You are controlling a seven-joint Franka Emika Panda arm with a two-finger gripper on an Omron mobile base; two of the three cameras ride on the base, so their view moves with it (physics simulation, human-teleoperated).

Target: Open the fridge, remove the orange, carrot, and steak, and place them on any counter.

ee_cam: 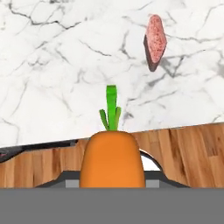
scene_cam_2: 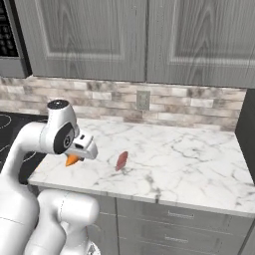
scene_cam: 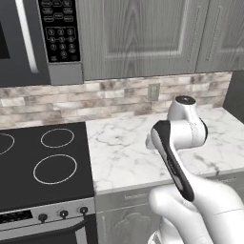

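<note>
One carrot (ee_cam: 112, 157) held; one steak (ee_cam: 155, 41) on the counter (ee_cam: 52, 65).

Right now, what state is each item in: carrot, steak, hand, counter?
carrot: held in the hand, green tip pointing away, above the counter edge
steak: lying on the counter, apart from the carrot
hand: shut on the carrot
counter: steak lying on it
</note>
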